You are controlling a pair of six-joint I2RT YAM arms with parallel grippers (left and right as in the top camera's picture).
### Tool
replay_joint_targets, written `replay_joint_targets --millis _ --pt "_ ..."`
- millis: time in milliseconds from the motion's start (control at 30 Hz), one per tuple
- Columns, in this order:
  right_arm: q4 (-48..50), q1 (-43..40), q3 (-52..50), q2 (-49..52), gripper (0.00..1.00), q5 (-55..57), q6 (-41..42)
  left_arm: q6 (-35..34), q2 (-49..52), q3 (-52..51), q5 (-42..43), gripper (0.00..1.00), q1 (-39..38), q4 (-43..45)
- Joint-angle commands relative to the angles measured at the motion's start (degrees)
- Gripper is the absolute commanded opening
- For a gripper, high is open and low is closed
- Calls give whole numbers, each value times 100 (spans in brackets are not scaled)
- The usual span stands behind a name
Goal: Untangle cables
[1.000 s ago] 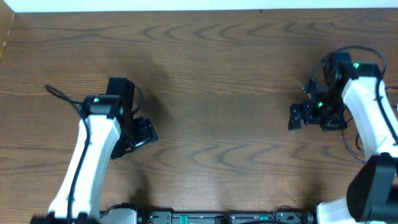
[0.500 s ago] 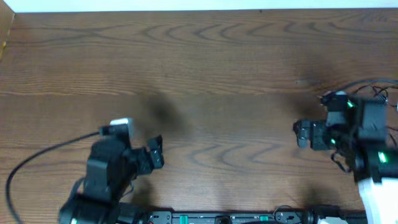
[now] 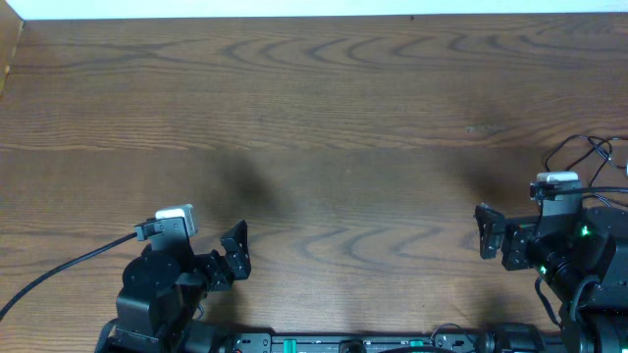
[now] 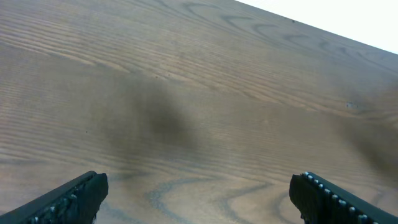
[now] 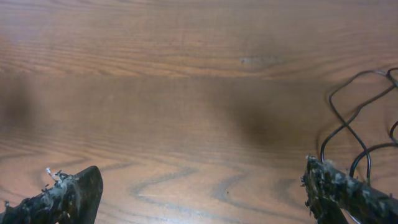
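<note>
A thin black cord (image 5: 346, 122) lies in loose loops on the wooden table at the far right; it also shows in the overhead view (image 3: 581, 150). I cannot tell where it ends. The white cable is out of view. My left gripper (image 3: 238, 257) is open and empty near the front edge at the left; in the left wrist view (image 4: 199, 194) only bare wood lies between its fingers. My right gripper (image 3: 487, 233) is open and empty at the front right; in its wrist view (image 5: 202, 190) the black cord lies just right of its right finger.
A thicker black wire (image 3: 61, 263) runs from the left arm to the front left edge. The brown wooden table (image 3: 324, 108) stretches to a white back edge. A wooden rim (image 3: 8, 49) stands at the far left corner.
Both arms have raised their grippers higher above the table. Both grippers now point toward the far side, still open.
</note>
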Motion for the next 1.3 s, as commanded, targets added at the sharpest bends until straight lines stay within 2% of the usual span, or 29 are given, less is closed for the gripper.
replay_joint_targets --millis 0,500,800,933,1267 --pt "-122 33 -57 -15 99 0 39 76 -17 -11 -74 98 -26 22" --pt "-579 33 -59 -15 99 0 37 76 -17 -11 -74 98 -26 22" --pt "-527 33 -415 -710 99 175 31 76 -17 -11 -74 98 -26 22" --pt "101 33 -855 -1300 99 175 -122 76 -17 -11 -74 98 -28 22" --pt "2863 35 -2492 -3021 99 166 -177 76 -17 -11 -74 98 -26 22"
